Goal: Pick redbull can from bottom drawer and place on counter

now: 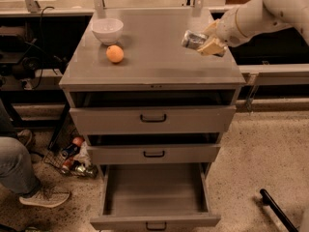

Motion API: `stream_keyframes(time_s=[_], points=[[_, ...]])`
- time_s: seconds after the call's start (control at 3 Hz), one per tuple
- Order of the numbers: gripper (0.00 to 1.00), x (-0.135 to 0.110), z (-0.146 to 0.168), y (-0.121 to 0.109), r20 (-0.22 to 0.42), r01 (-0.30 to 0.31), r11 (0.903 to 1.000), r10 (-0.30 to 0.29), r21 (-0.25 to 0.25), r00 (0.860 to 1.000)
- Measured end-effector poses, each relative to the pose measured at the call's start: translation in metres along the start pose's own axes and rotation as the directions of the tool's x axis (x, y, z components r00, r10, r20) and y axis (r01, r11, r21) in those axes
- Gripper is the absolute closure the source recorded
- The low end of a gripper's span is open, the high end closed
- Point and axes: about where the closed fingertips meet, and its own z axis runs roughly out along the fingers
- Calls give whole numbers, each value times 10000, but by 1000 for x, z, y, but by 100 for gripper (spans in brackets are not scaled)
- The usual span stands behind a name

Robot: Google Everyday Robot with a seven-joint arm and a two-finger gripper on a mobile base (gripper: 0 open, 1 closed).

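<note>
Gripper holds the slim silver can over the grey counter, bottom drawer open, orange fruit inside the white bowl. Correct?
No. The camera view shows the round orange fruit on the flat grey counter beside the white bowl, not inside it. The gripper does hold the slim silver can over the counter's right side, and the deep grey bottom drawer is open.

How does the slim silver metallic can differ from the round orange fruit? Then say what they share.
The slim silver metallic can is cylindrical and shiny; the round orange fruit is a matt ball. The can lies tilted in the tan claw, shut on it at the right; the fruit sits free at the left, beside the white bowl. Both are over the grey counter top.
</note>
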Motion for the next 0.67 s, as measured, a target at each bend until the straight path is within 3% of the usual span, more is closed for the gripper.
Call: stream_keyframes(time_s=[0.67], points=[[100, -8, 69, 9, -151, -300, 9922, 284, -1213, 9995]])
